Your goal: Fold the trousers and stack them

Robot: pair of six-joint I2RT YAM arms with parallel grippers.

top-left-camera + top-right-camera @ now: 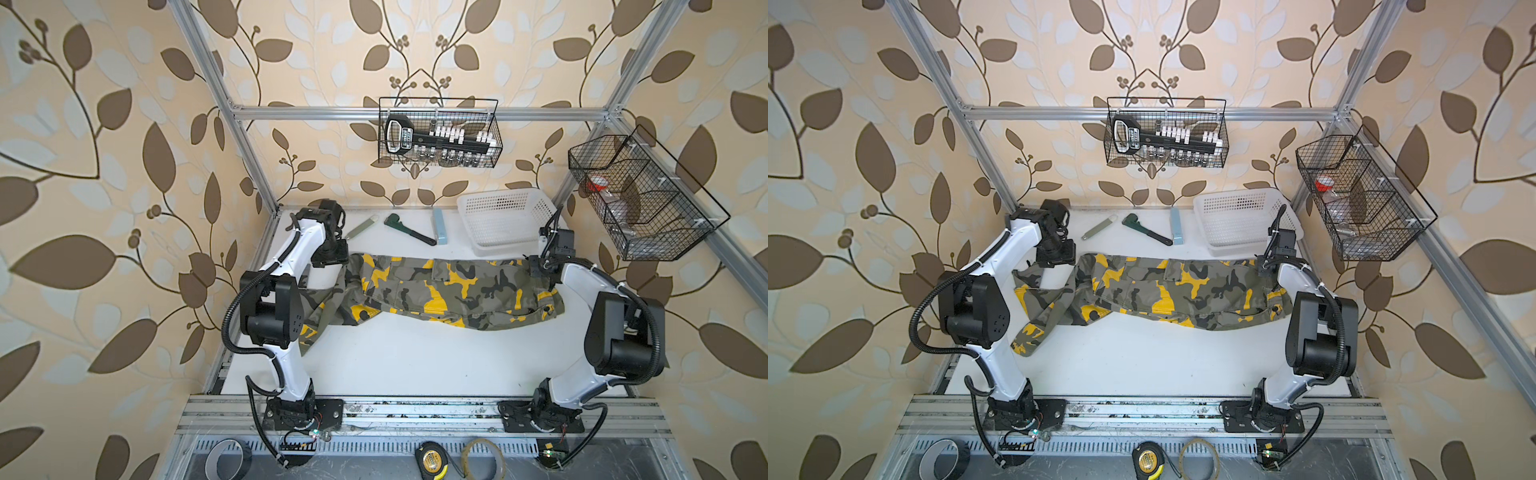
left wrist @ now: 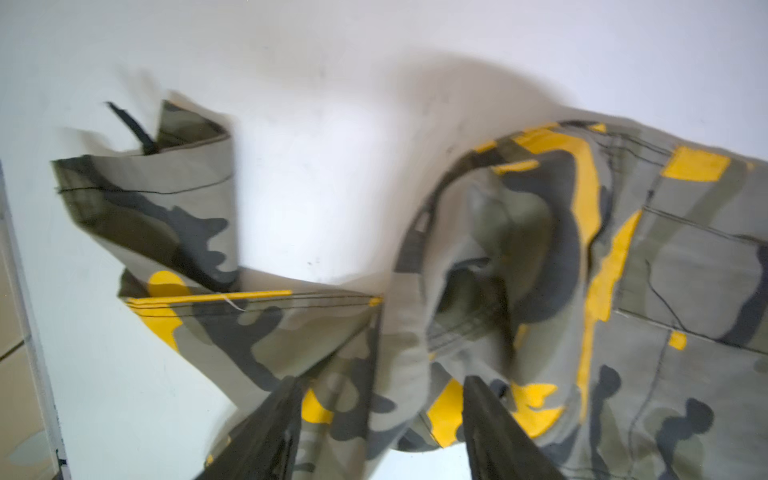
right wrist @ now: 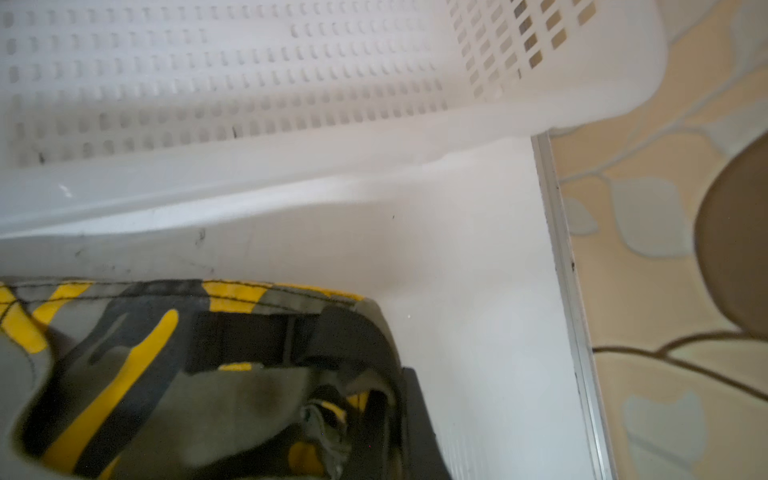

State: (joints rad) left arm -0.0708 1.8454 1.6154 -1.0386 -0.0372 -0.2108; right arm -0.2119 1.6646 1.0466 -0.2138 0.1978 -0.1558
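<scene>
Olive-grey camouflage cloth with black and bright yellow patches makes up the trousers [image 1: 436, 291], which lie lengthwise across the far half of the white table [image 1: 395, 357] in both top views [image 1: 1183, 286]; the right-hand portion lies fairly flat, with stitched pocket flaps on the upper surface; the left-hand portion is crumpled, and the leg ends twist and run toward the near left edge, partly under the left arm; the far edge of the garment lies just in front of the white perforated basket [image 1: 505, 226] and near the dark wrench [image 1: 409, 230], touching neither; in the left wrist view the trousers [image 2: 623, 270] show dark thread seams and one hem folded upright, with a black strap protruding from it; the left gripper [image 2: 382, 382] sits above the crumpled leg section with its jaws spread apart; cloth lies in the gap between the fingers [image 2: 274, 428], not pinched by them; the right gripper [image 1: 536, 268] is at the far right end of the garment, closed on the cloth; in the right wrist view the trousers [image 3: 124, 374] bunch up against the one dark finger that shows, with a yellow and black stitched edge running just beside the basket [image 3: 249, 124] wall and bare table between the two.
</scene>
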